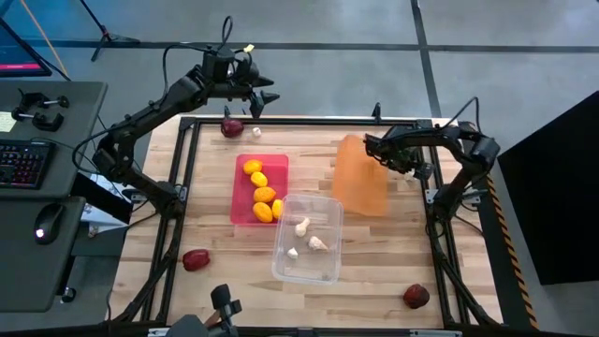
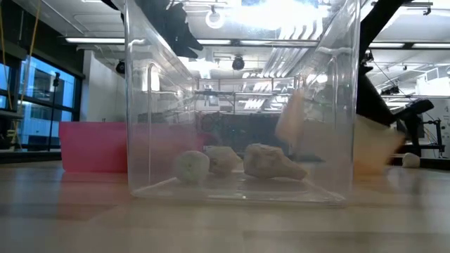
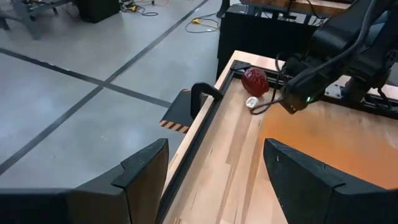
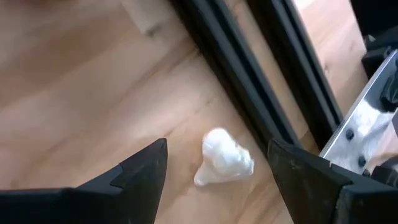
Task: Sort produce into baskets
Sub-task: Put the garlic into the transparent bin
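Note:
The pink basket holds several lemons. The clear basket holds three garlic bulbs. The orange basket stands tilted at the right. My right gripper is open low over a loose garlic bulb that lies on the table beside the right rail, one finger on each side and clear of it. My left gripper is open and empty, raised over the table's far edge. Beets lie on the table at the far edge, near left and near right.
Another garlic bulb lies near the far edge. The left wrist view shows a beet in the far right corner by the black frame rail, under my right arm. A desk with a keyboard stands left of the table.

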